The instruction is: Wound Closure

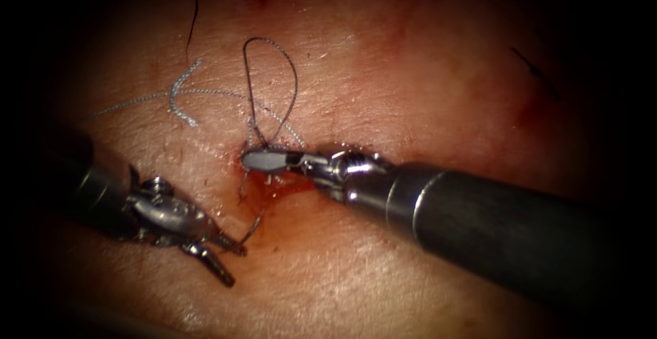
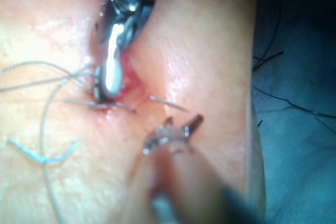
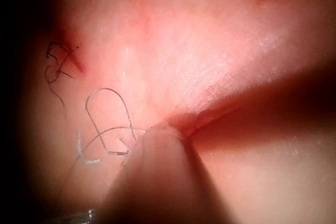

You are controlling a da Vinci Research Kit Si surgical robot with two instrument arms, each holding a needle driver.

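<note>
Below and left of the cut [image 1: 274, 178], the needle [image 1: 252, 232] lies on the tissue near the left tool [image 1: 229, 260], whose open fingers hold nothing firmly that I can tell. At the cut, the right tool [image 1: 263, 161] presses its closed fingers onto the tissue [image 1: 410, 92], where thread [image 1: 274, 79] loops above.

The right arm's tool [image 1: 256, 161] reaches in from the right on a long dark shaft, tip low and pointing left. Its jaws look closed flat together, though the close view is too blurry to be sure. The left arm's tool [image 1: 229, 262] comes in from the left and points down to the right. Its two jaws are spread apart.
</note>
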